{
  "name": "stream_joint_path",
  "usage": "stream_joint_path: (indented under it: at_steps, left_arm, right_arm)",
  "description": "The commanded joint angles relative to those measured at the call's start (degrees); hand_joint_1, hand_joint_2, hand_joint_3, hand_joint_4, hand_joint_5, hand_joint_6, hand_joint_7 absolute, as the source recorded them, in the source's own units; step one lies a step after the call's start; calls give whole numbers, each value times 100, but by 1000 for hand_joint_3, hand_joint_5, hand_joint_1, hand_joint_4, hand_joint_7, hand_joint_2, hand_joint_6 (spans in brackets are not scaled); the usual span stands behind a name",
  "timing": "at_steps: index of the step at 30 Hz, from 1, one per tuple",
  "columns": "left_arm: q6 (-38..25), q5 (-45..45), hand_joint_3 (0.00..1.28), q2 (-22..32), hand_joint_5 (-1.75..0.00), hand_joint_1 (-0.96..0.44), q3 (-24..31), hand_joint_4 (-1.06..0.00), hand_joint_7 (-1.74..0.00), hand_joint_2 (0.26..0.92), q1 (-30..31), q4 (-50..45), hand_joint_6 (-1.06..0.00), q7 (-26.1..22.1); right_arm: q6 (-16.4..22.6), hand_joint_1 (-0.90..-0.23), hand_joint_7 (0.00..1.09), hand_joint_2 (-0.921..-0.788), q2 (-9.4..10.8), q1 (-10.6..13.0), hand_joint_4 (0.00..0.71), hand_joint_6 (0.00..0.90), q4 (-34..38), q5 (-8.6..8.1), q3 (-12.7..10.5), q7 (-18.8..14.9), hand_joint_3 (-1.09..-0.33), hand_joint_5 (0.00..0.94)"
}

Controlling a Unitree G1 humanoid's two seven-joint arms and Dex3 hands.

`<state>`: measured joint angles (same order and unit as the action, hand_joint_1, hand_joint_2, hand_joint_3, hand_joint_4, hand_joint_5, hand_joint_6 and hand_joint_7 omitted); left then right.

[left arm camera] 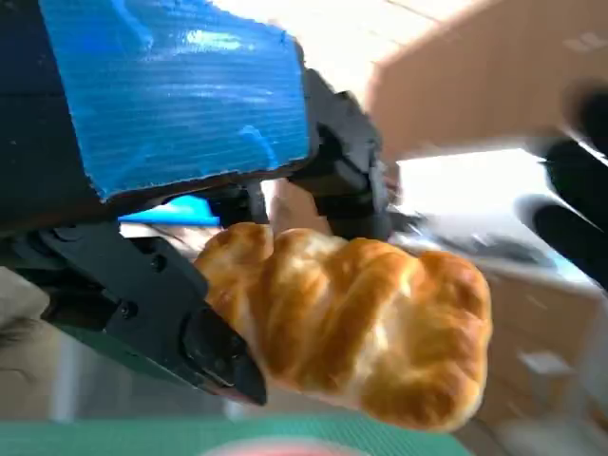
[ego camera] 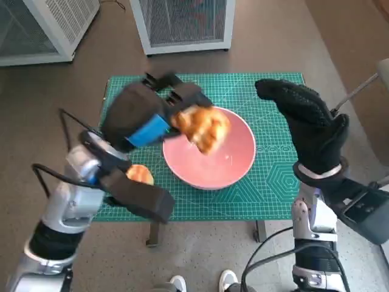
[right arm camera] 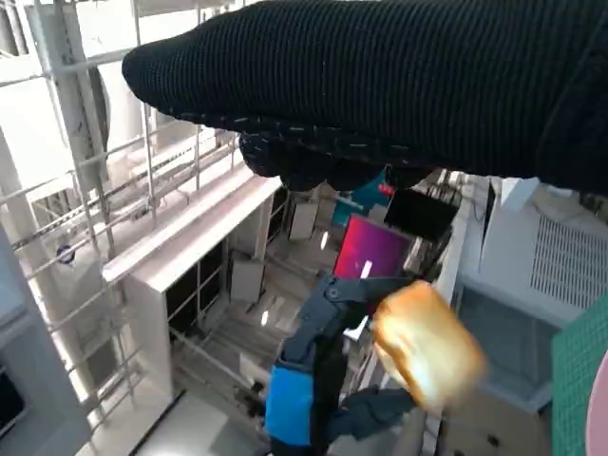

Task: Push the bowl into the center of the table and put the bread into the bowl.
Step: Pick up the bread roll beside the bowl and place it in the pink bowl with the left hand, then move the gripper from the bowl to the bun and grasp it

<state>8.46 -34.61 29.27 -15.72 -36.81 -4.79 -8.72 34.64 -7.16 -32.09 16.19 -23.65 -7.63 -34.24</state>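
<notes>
A pink bowl (ego camera: 234,159) stands near the middle of the green cutting mat (ego camera: 273,182). My left hand (ego camera: 143,115) grips a golden braided bread (ego camera: 203,126) and holds it above the bowl's left half. In the left wrist view the bread (left arm camera: 361,323) fills the middle, pinched by the black fingers (left arm camera: 204,351). My right hand (ego camera: 307,118), in its black glove, is raised over the mat's right side with fingers together and holds nothing. The right wrist view shows the glove (right arm camera: 399,85), and the bread (right arm camera: 427,347) in the left hand (right arm camera: 304,399).
A second small bread (ego camera: 140,175) lies on the mat near its front left corner, partly behind my left forearm. White wire-fronted cabinets (ego camera: 182,24) stand on the floor beyond the table. White shoes (ego camera: 200,283) of a person show at the near edge.
</notes>
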Motion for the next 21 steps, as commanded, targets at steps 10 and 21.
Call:
stream_joint_path:
  at_steps: [10, 21]
  left_arm:
    - [-467, 15, 55, -82, -146, -243, -205, -200, -250, 828, 220, 34, -223, -1174]
    - [-929, 169, 21, -109, -2, -477, 48, -61, -116, 840, 406, -527, -164, -1586]
  right_arm:
    - [-67, -444, 687, -921, -9, 271, 419, 45, -123, 41, -5, 41, -472, 7]
    - [-31, -435, 682, -921, 11, 299, 422, 36, -124, 139, 3, 107, -472, 7]
